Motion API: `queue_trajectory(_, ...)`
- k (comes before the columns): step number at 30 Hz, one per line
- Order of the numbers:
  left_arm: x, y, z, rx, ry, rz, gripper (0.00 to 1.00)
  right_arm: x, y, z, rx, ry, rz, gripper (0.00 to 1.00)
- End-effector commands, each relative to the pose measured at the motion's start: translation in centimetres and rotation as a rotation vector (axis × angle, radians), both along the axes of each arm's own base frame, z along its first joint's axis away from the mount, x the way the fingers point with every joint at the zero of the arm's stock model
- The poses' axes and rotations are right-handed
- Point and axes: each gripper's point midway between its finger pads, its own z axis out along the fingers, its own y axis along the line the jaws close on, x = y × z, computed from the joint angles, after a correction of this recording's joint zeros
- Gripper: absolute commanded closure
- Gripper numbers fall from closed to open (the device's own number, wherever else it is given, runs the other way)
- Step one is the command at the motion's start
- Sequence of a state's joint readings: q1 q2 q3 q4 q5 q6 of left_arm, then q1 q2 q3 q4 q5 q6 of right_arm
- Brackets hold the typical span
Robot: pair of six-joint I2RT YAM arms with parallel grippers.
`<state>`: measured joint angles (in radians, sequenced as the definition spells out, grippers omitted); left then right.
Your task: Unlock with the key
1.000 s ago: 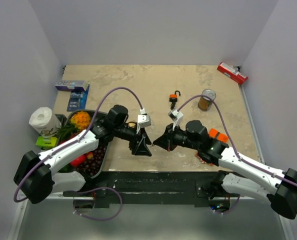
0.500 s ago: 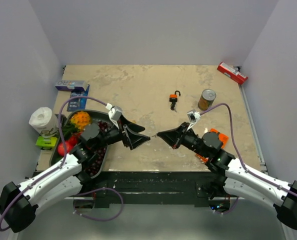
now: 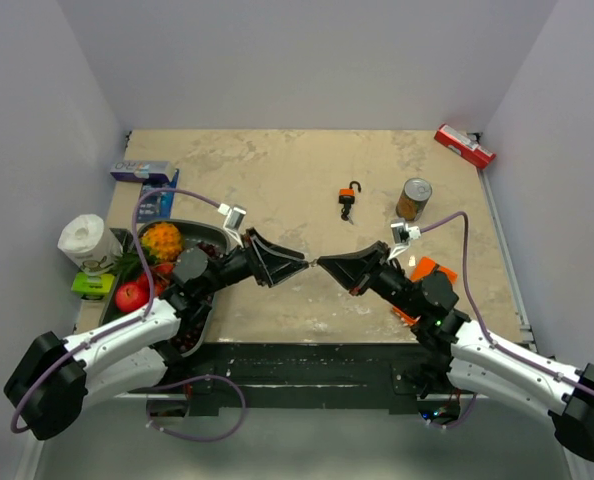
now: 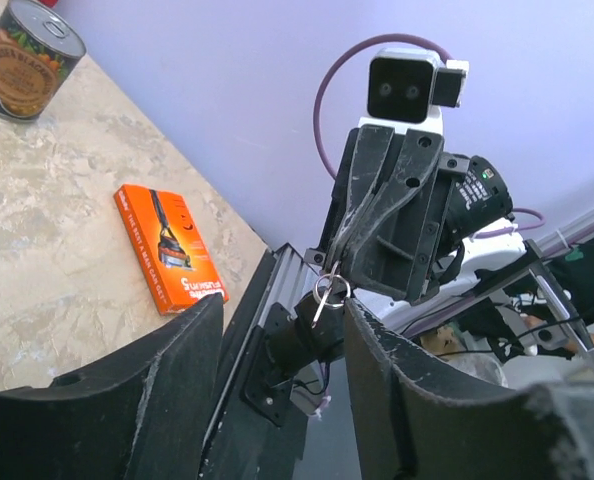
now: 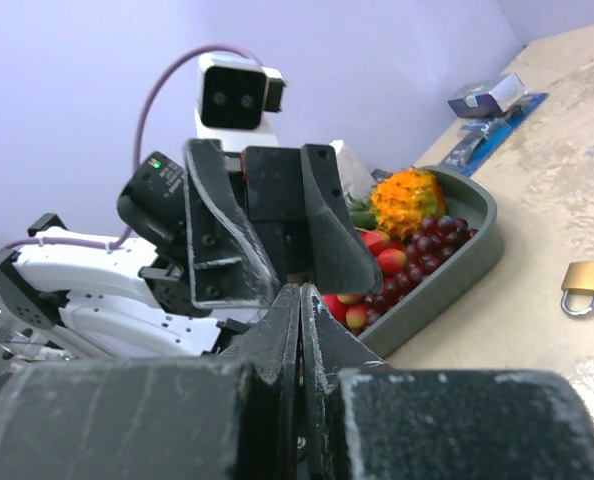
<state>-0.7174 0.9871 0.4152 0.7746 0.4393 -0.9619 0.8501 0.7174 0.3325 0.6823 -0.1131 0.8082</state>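
Key (image 4: 323, 296) one, padlocks (image 3: 348, 201) two.

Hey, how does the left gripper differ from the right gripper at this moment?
The left gripper is about half open; the right gripper is shut tight. The left gripper holds nothing, while the right gripper pinches the key at its tip. The left gripper reaches in from the left, the right gripper from the right. Shared: both hang above the table and point tip to tip, almost meeting.
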Motion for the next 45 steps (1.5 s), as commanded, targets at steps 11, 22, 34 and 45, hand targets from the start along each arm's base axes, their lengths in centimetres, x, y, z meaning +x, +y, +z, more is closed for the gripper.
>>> queue_trajectory(11,-1.6,-0.8,2.4,-0.111,-0.060,-0.064,0.66,0.3,-0.3,1.6,0.063,-0.019,-0.020,1.00)
queue_trajectory(22,-1.7,-0.9,2.4,-0.112,-0.067,-0.064,0.99,0.4,-0.2,1.0,0.050,-0.004,-0.023,1.00)
queue_trajectory(34,-1.0,-1.1,-0.5,0.043,-0.043,-0.037,1.00,1.1,-0.2,-0.5,-0.122,0.013,-0.057,0.74)
queue_trajectory(45,-4.8,-2.0,-4.4,0.378,-0.180,-0.434,1.00,-0.5,-0.6,-0.2,-0.433,-0.086,0.031,0.30)
